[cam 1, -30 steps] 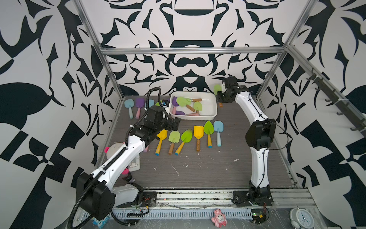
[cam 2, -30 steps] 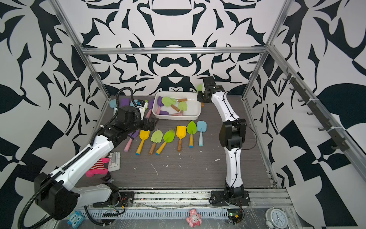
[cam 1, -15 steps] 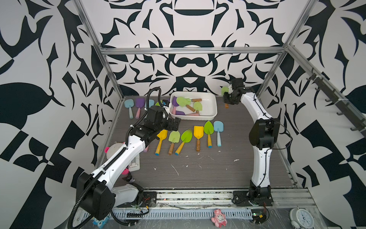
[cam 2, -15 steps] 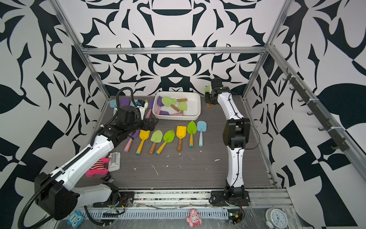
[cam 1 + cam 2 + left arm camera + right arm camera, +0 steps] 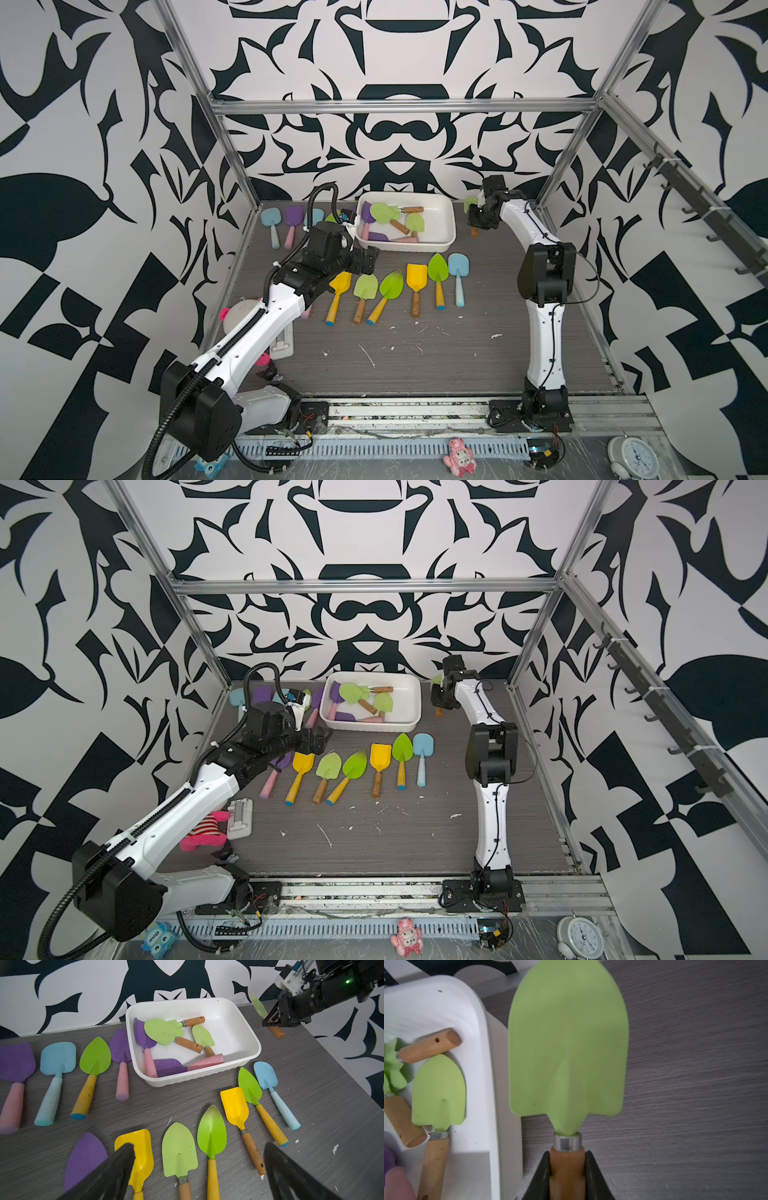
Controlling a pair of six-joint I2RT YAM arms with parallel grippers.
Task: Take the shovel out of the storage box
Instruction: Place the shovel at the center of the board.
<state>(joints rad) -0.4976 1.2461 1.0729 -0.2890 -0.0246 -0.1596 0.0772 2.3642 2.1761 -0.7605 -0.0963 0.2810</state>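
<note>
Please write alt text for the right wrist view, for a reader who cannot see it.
The right gripper is shut on the wooden handle of a light green shovel, just outside the white storage box. Inside it lie more green shovels.

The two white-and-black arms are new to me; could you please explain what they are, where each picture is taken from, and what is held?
They are two robot arms with pincer grippers. Two pictures look down from overhead; two come from cameras on the wrists. Coloured toy shovels lie on the grey wood-grain table; more sit in the shallow white plastic storage box. The right gripper is shut on a pale green wooden-handled shovel just outside the box; the left gripper is open and empty.
</note>
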